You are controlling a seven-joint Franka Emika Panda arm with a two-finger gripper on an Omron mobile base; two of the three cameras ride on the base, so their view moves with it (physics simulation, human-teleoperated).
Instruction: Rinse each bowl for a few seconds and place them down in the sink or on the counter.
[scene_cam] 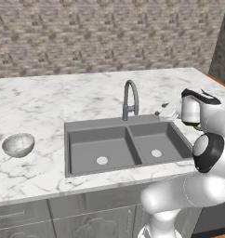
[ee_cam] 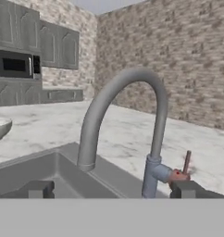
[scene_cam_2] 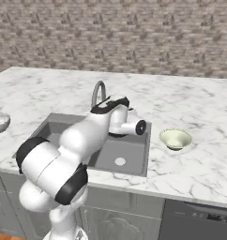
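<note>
The two dark finger tips [ee_cam: 40, 189] of the white arm's gripper [ee_cam: 111, 190] stand spread wide, holding nothing, just before the curved steel gooseneck faucet [ee_cam: 115, 127] at the back rim of the dark grey double-basin sink [scene_cam: 128, 146]. The hand view alone shows the faucet's thin lever. The mottled grey stone-like bowl [scene_cam: 18, 144] sits on the white marble counter [scene_cam: 40, 102] left of the sink; the cream-green bowl [scene_cam_2: 175, 138], just right of the sink, is hidden from the left base view.

You see a glossy white arm [scene_cam_2: 82, 140] built of rounded, tube-like segments, with black bands wrapping its joints. A black cap tops the wrist, and the hand [ee_cam: 112, 189] ends in two small dark, blocky fingertips [ee_cam: 37, 189].
</note>
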